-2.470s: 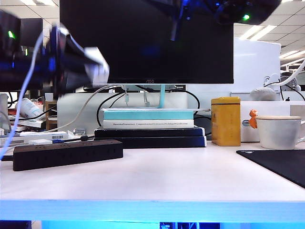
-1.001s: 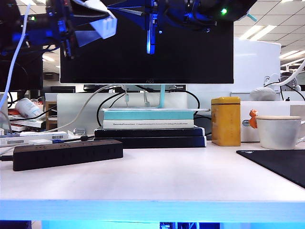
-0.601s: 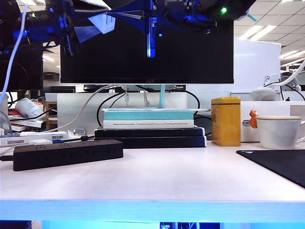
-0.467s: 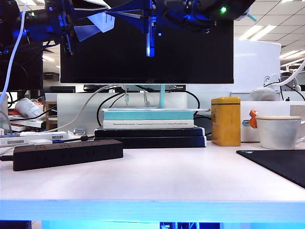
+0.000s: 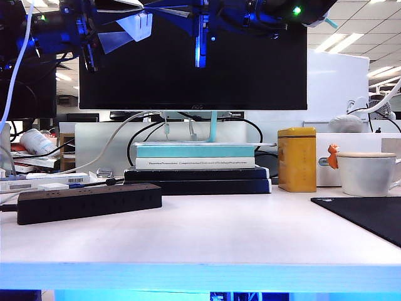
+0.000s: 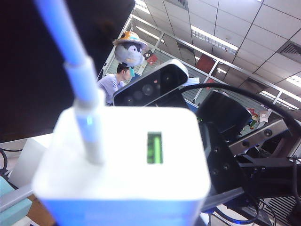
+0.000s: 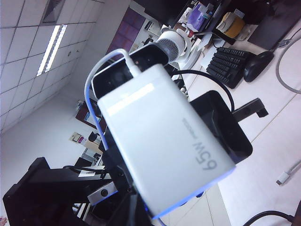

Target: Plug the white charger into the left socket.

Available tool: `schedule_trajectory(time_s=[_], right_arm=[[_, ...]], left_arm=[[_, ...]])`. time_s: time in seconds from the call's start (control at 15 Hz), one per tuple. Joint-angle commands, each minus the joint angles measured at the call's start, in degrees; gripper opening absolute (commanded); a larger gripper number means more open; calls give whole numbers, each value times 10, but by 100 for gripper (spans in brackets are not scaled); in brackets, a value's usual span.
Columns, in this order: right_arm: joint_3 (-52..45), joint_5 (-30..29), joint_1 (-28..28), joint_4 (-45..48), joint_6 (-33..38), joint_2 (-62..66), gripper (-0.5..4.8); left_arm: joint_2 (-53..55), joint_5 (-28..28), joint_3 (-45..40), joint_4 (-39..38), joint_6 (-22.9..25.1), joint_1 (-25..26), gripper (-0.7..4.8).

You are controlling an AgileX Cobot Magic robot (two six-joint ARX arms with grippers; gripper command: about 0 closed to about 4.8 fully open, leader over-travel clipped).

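Observation:
The white charger hangs high above the table in front of the monitor's top left corner, its thin white cable trailing down to the left. My left gripper is shut on it. In the left wrist view the charger fills the foreground and hides the fingers. My right gripper is shut and points at the charger from the right, very close to it; I cannot tell whether they touch. The black power strip lies on the table at the left. From this low angle its socket openings are visible.
Behind the strip lies a flat barcode-labelled box. A stack of books and black boxes sits under the monitor. A yellow tin, a white mug and a black mat are at the right.
Since the earliest frame my left gripper has carried the charger up from mid-monitor height to the top. Over the last second both arms have barely moved.

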Motion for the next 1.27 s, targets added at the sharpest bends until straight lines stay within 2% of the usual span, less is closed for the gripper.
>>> schedule_trajectory(time_s=[0.07,0.53,0.6,0.93,1.0,1.07,1.13,1.2,1.27], right_arm=[[3,10,0,-30,-13,-4,-2],[3,34,0,-84,-55,-4,-2],[3,49,0,-150,-102,-4,-2],[3,44,0,-157,-112,-8,-2],[4,42,0,-153,-112,-19,-2],[4,40,-7,-154,-113,-25,-2],[4,37,-15,-153,-113,-31,-2],[3,31,-32,-153,-116,-39,-2],[4,23,-43,-134,-124,-53,-2]], left_arm=[[-6,7,3,24,-10,-2,82],[-22,9,3,38,-35,-2,82],[-36,21,3,42,-40,-2,82],[-38,24,3,42,-49,-2,82],[-38,44,3,13,-2,5,82],[-38,54,2,-17,19,5,82],[-38,84,2,-71,69,17,82],[-38,127,0,-143,163,27,80],[-37,103,-2,-438,448,40,80]])
